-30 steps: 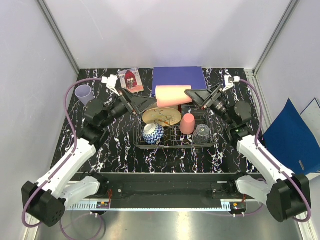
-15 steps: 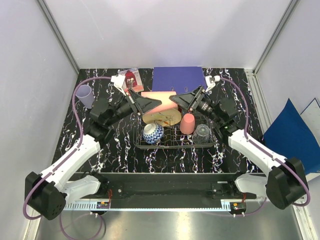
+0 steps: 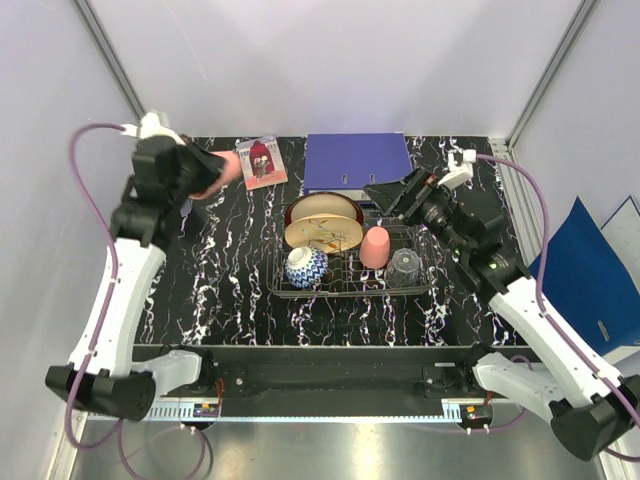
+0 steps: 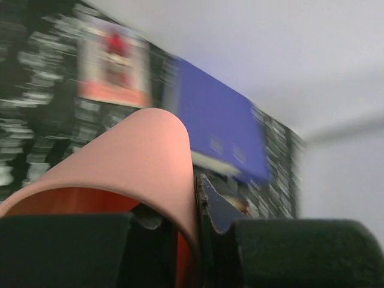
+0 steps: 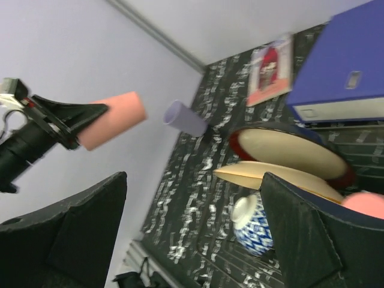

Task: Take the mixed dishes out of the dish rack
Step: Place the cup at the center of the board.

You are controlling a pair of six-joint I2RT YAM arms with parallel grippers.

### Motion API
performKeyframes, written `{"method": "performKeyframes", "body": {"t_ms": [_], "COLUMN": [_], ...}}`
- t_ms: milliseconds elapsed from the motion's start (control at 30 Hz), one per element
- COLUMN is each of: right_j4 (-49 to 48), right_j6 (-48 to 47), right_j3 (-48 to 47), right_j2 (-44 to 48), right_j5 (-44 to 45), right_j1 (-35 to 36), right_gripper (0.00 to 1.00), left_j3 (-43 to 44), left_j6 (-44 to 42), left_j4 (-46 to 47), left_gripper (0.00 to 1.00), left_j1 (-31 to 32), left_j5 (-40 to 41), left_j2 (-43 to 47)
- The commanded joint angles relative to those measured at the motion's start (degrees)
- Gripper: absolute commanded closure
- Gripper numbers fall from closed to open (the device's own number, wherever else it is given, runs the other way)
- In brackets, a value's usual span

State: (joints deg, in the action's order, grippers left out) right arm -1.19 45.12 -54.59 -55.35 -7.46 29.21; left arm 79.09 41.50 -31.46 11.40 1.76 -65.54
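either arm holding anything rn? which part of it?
Left gripper pinches a pink cup by the wall at its open rim, one of its fingers inside, one outside. Right gripper is open, holding nothing.

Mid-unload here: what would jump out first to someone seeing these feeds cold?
The left end effector, high over the table's far-left corner, is shut on a pink cup in mid-air. At centre, the dish rack holds bowls, a plate, a pink cup and a glass, with the open right end effector over its far-right corner.
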Motion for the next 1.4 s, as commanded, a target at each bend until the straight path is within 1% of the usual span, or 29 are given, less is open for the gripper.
{"method": "performKeyframes", "body": {"t_ms": [0,33,67,100,133,167,200,233,267,333,400,567,667,800,900,1367], "right_j4": [16.46,17.53,19.45,20.08,20.52,21.14,21.32,21.41,21.41,21.41,21.76,22.37,22.46,22.02,21.14,20.0], "right_j6": [-5.92,-6.45,-6.54,-6.71,-7.24,-7.33,-7.59,-7.77,-7.94,-8.3,-8.82,-10.49,-11.55,-11.81,-11.73,-12.25], "right_j3": [-2.63,-2.8,-2.63,-2.54,-1.93,-1.66,-1.31,-0.44,0.09,1.32,2.03,3.52,3.7,3.61,3.79,3.96], "right_j2": [1.38,1.56,1.82,2.35,2.7,3.14,4.02,4.55,5.25,6.75,8.06,9.03,8.77,7.72,6.75,3.76], "right_j5": [10.53,11.15,11.94,11.95,11.95,11.6,11.51,11.33,11.24,11.16,10.98,11.42,11.68,11.33,10.8,11.07], "right_j1": [0.14,0.06,0.06,0.14,0.06,0.06,0.06,0.06,0.06,0.06,0.06,0.06,0.06,0.06,0.06,0.14], "right_gripper": [0.0,0.0,0.0,0.0,0.0,0.0,0.0,0.0,0.0,0.0,0.0,0.0,0.0,0.0,0.0,0.0], "left_j3": [10.54,12.39,16.67,19.15,21.7,27.2,29.87,32.33,36.1,39.02,42.54,48.95,50.63,51.69,52.13,53.54], "left_j6": [-5.36,-5.72,-5.72,-5.98,-5.9,-5.81,-5.81,-5.9,-5.99,-6.43,-7.21,-8.01,-8.01,-8.27,-8.1,-7.66], "left_j4": [-15.81,-16.43,-18.87,-20.12,-22.74,-24.24,-25.65,-26.71,-27.76,-28.21,-28.3,-29.0,-28.92,-28.74,-28.57,-28.3], "left_gripper": [1.0,1.0,1.0,1.0,1.0,1.0,1.0,1.0,1.0,1.0,1.0,1.0,1.0,1.0,1.0,1.0], "left_j1": [-5.41,-6.29,-7.26,-9.44,-10.42,-11.13,-12.53,-12.98,-13.24,-14.21,-15.35,-18.34,-19.39,-20.01,-20.54,-21.94], "left_j5": [16.59,19.92,20.65,20.83,21.18,21.09,20.92,20.92,21.0,20.83,20.57,17.58,16.61,17.4,15.65,13.89], "left_j2": [-7.22,-10.89,-13.1,-15.39,-20.28,-22.77,-25.23,-29.34,-31.04,-35.16,-37.37,-44.58,-47.31,-49.68,-51.87,-59.0]}}
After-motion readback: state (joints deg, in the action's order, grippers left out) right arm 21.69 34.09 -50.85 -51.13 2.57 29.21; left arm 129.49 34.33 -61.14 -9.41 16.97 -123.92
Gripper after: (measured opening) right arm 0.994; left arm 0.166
